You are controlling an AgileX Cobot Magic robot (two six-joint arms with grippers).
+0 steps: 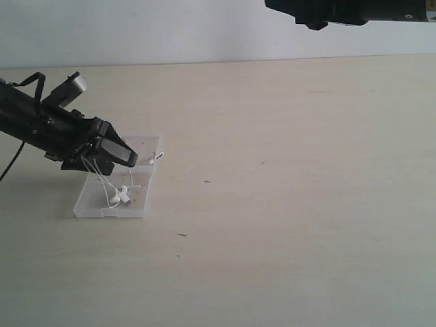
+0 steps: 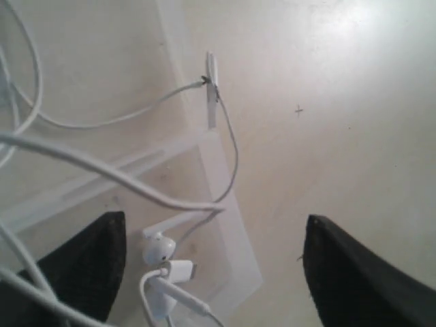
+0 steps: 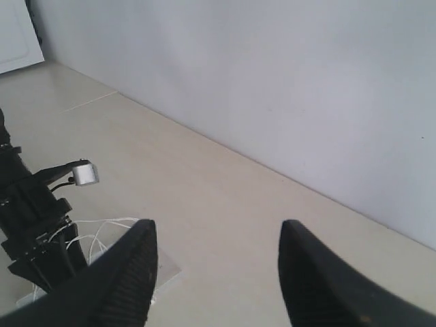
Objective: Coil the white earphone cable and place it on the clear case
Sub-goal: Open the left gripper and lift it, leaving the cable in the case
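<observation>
1. While the left gripper is held low over the clear case, its jaws are spread wide, with nothing clamped between them.
2. The white earphone cable is draped in loose loops from the left gripper down to the case, where the earbuds are laid.
3. The right gripper is raised well apart, its jaws parted and empty.

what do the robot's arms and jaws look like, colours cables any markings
Both arms are black. The left arm carries a small silver cylindrical module on top, with a thin black cable looping beside it. Its jaws are wedge-shaped with a grey flat face. Close up, both pairs of jaws look dark, finely textured, round-tipped. No readable markings show on the right arm.
</observation>
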